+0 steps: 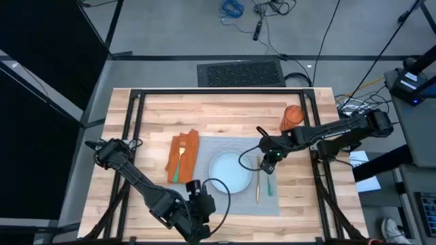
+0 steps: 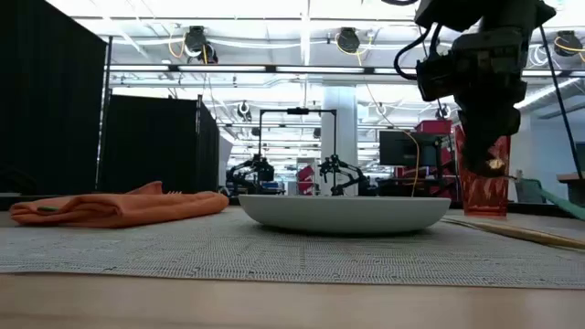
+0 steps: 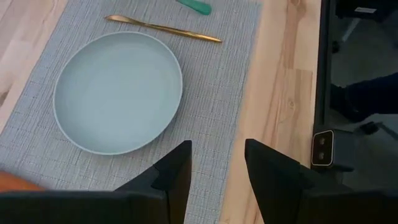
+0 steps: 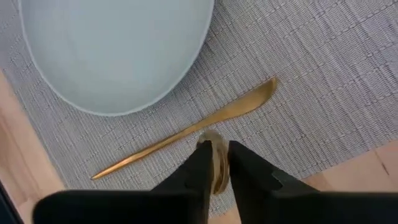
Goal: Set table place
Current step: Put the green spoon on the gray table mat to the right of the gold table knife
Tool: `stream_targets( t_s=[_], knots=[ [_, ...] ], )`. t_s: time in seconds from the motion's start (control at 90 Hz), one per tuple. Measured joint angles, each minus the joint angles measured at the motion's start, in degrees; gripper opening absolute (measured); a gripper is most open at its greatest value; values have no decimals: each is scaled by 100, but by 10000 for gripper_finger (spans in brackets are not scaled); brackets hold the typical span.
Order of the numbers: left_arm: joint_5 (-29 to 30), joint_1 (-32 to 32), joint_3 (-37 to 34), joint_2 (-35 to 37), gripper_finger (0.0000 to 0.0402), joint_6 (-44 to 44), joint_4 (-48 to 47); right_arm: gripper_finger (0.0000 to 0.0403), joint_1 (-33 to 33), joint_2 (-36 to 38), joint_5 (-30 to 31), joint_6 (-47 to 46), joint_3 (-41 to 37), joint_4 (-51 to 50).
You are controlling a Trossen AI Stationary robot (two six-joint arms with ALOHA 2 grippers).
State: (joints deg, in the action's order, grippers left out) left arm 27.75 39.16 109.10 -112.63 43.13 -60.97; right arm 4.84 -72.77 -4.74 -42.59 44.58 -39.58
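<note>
The grey woven placemat point(image 1: 225, 146) lies on the wooden table point(image 1: 157, 109), with the pale blue plate point(image 1: 229, 172) resting on it. A gold knife point(image 4: 186, 135) lies flat on the mat to the plate's right. My right gripper point(image 1: 268, 165) hangs above the mat beside the knife. It is shut on a gold utensil with a green handle point(image 1: 269, 184). An orange napkin point(image 1: 184, 156) lies at the mat's left edge, a fork point(image 1: 180, 158) on top of it. My left gripper point(image 3: 217, 177) hovers open over the mat's near edge, holding nothing. My right gripper pinches the utensil's gold end point(image 4: 215, 155) between its two fingers, coming from above. The green handle point(image 2: 558, 203) runs toward the table's near edge and, in the low view, slants above the knife; I cannot tell whether its tip touches the mat.
An orange-red tumbler point(image 1: 291, 117) stands on the table behind the mat's far right corner, under the right arm. Black frame bars run along the table's sides and far edge. Bare wood lies to the right of the mat point(image 3: 280, 93).
</note>
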Motion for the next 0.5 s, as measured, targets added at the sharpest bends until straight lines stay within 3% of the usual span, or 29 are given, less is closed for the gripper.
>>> stream_targets(
  t_s=[0.5],
  knots=[
    [0,-2,0,1,135,4,9,54,132,0,32,-69,0,-129]
  ],
)
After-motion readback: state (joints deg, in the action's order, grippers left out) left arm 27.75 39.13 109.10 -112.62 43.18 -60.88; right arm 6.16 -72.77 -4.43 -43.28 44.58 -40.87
